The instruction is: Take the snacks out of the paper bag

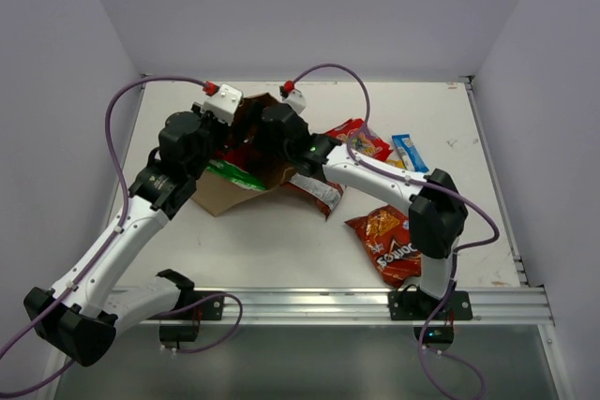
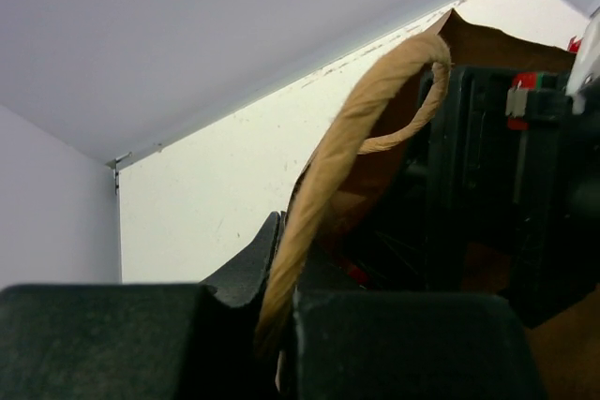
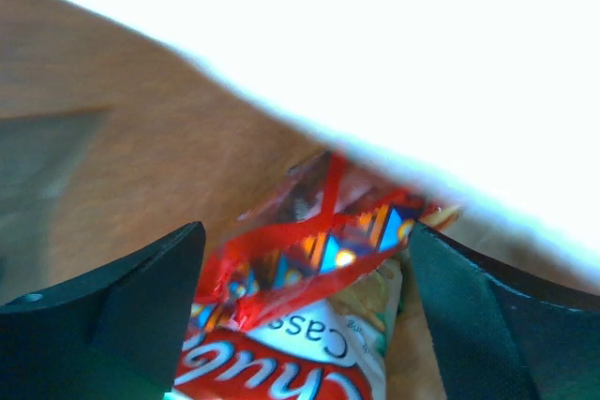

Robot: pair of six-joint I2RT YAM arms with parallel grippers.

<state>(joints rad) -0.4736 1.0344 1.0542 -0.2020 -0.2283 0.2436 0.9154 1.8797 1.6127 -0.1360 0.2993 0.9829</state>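
The left arm [image 1: 117, 231] rises from its base at the lower left of the top view and slants up and right. It bends at a dark elbow and ends in a black wrist near the upper centre. In its wrist view, the left gripper [image 2: 272, 334] fills the bottom edge, jaws closed on the paper bag handle [image 2: 347, 138].

The right arm [image 1: 375, 177] stands up from its base at the lower right. It folds at a dark elbow and stretches its white forearm up and left towards the centre, where its wrist sits close beside the left one. The right gripper [image 3: 300, 311] has both black fingers [image 3: 122, 306] in the lower corners of its view, set wide apart.
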